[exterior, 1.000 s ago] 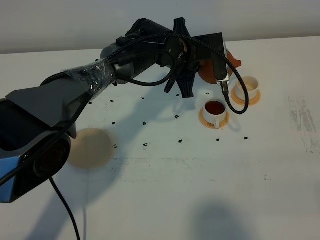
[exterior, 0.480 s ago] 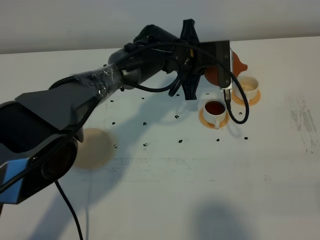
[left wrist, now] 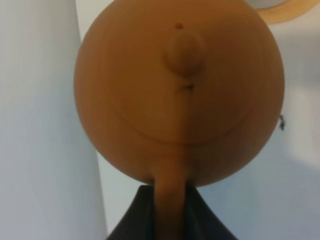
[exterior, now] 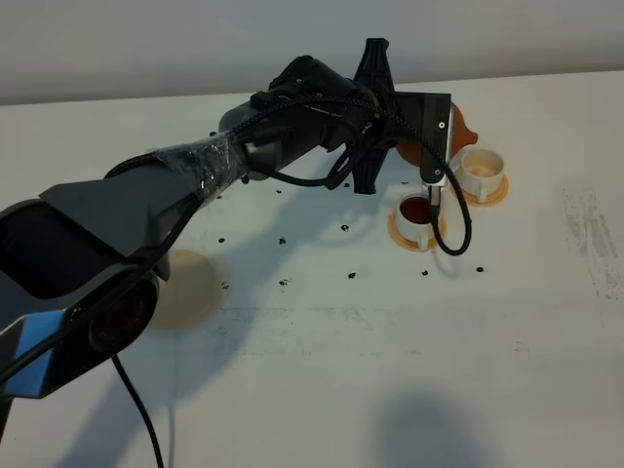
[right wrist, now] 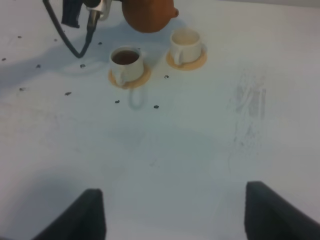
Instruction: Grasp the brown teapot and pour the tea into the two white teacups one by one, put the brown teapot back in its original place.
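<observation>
at far left the pale tan coaster (exterior: 180,290) lies bare on the white counter (exterior: 322,390), well apart from the action. the left arm reaches across the middle, and the left tool (left wrist: 170,212) is clenched on the loop handle of the brown teapot (left wrist: 180,90). the pot hangs clear of the counter, just behind the two white teacups.

we see the pot's long axis, handle to spout, running roughly left to right across the counter. the handle is toward the arm and the short spout points right, toward the farther teacup (exterior: 481,168). the lid knob faces the wrist camera. from these views we cannot tell how steeply the pot is tipped.

the nearer teacup (exterior: 414,228) on its orange saucer already holds dark tea (exterior: 420,208). the farther one looks pale inside, with no dark liquid that we can make out. so we judge the first pour done and the second in hand.

the next move, as we read it, calls for bringing the spout over that small rim and tipping gently so the stream lands inside. black specks dot the counter around the cups. after that, the pot must travel back across to the coaster.

on the right, the right tool (right wrist: 172,192) waits released, its fingers wide apart and holding nothing, well short of the cups.
</observation>
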### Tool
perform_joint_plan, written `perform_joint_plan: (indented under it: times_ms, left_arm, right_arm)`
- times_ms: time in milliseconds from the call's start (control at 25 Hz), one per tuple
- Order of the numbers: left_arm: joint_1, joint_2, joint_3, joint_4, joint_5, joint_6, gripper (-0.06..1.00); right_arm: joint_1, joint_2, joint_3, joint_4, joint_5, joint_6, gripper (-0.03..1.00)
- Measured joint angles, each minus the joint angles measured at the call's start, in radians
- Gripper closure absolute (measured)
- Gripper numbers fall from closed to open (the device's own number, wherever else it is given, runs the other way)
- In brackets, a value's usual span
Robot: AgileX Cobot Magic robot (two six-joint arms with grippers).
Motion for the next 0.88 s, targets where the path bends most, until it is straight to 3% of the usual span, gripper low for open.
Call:
perform_joint_plan:
  times_ms: [880]
  left_arm:
    - [-0.019,0.023,0.000,0.193,-0.095,-0.072,0.84]
  right_arm:
    - [0.000,0.000,0.000,0.000,0.000,0.000,0.38]
